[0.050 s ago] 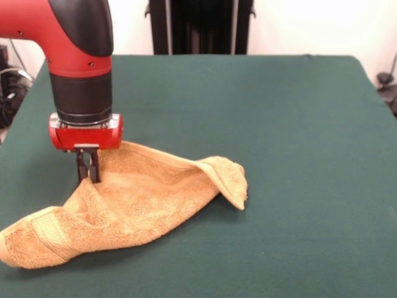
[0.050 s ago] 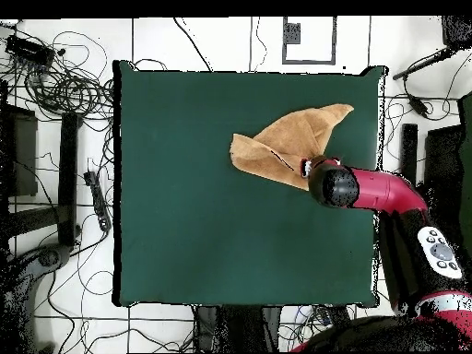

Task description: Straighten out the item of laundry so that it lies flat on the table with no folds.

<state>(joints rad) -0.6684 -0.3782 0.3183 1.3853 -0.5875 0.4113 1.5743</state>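
Observation:
The golden-orange towel lies crumpled on the dark green table, at the left in the front view, with a fold raised toward its right end and a woven band showing at its near left corner. My gripper hangs straight down over the towel's back edge, its dark fingers close together and pinching a raised ridge of cloth. From overhead the towel is a rough triangle near the table's right side, and the arm's red and black wrist covers the gripper and the towel's edge there.
The green table stretches wide beyond the towel on the other sides. Cables and stands lie on the floor around the table. The robot's dark pedestal stands past the far edge.

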